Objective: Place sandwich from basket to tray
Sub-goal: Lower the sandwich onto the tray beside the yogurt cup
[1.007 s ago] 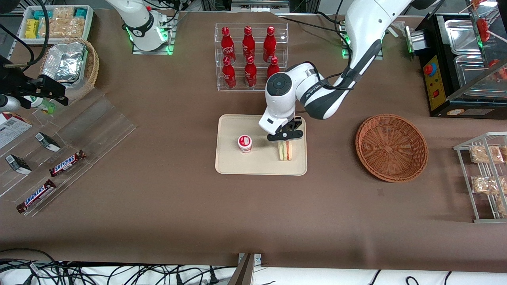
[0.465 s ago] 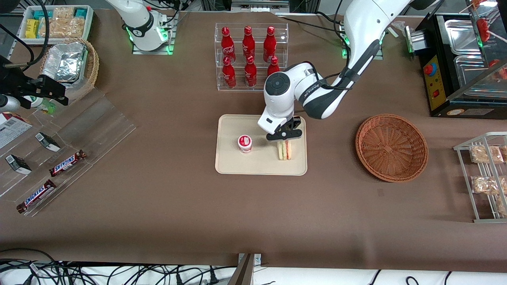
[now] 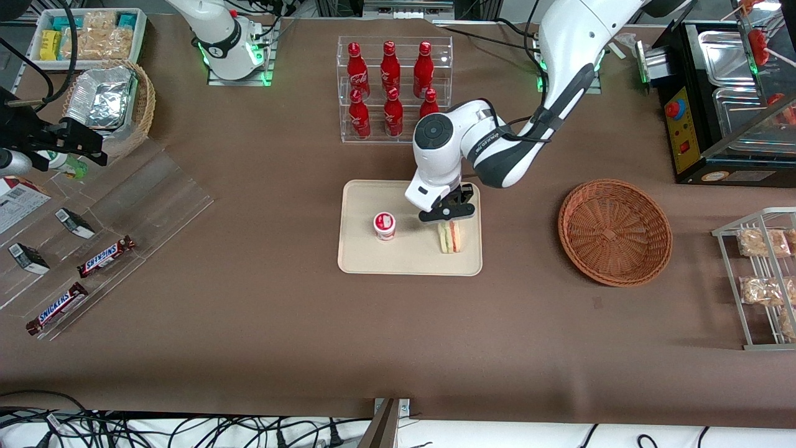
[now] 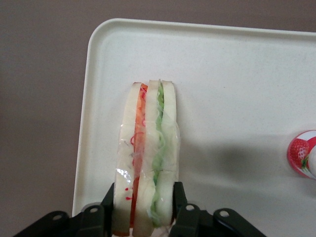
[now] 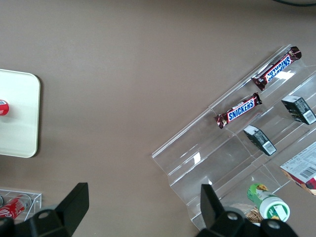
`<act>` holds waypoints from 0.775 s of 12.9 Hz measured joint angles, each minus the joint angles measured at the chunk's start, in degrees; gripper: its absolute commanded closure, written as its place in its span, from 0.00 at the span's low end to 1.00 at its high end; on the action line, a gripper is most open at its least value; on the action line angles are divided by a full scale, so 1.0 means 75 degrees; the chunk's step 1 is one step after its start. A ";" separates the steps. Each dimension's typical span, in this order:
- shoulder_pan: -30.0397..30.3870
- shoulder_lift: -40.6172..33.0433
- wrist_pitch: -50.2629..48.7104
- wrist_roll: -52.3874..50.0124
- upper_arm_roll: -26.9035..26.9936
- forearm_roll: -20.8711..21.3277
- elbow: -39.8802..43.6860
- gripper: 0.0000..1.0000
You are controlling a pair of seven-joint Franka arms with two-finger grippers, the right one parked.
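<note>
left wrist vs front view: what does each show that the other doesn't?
Only the left wrist view: the end effector closed on the sandwich, a finger pressed against each bread face, with the red and green filling layers and clear wrap visible close up.

Only the front view: the empty basket toward the working arm's end of the table, the cola bottles in their clear rack, and the Snickers bars toward the parked arm's end.

Both: the sandwich over the tray near its edge, and the small strawberry cup on the tray.

I read "SNICKERS" on two candy bars (image 3: pixel 106 256) (image 3: pixel 57 308) in the clear rack, toward the parked arm's end. No other text legible to me.
</note>
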 measured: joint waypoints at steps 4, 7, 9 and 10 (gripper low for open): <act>-0.0003 0.0000 0.0001 -0.0012 0.0000 0.0000 0.0007 0.00; -0.0004 -0.0009 -0.0116 -0.0057 -0.0014 0.0000 0.0168 0.00; -0.0007 -0.0034 -0.0648 -0.0114 -0.0041 -0.0044 0.0543 0.00; -0.0006 -0.0052 -0.0978 -0.0115 -0.0051 -0.0126 0.0812 0.00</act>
